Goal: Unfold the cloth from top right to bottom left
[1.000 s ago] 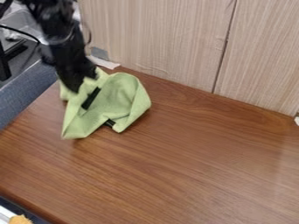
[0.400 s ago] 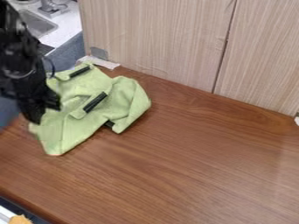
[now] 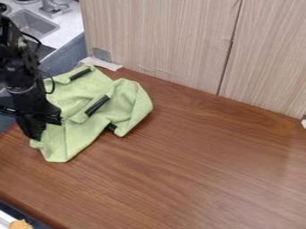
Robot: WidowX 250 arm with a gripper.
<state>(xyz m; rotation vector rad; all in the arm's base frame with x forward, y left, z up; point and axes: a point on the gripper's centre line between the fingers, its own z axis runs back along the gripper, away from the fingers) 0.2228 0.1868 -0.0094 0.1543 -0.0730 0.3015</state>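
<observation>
We saw the black gripper (image 3: 35, 133) down at the green cloth (image 3: 126, 105), at the cloth's eight o'clock side; we could not tell whether it was open, closed or gripping the fabric. The cloth lay rumpled toward nine to ten o'clock on the brown table (image 3: 197, 170), its black strips (image 3: 97, 105) showing. We had the wood-grain panel (image 3: 161, 40) at twelve and the sink (image 3: 35, 23) toward ten or eleven.

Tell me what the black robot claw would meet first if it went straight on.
Likely the light green fabric cloth, at its left edge, just below the claw; depth is unclear, so they may be touching.
</observation>
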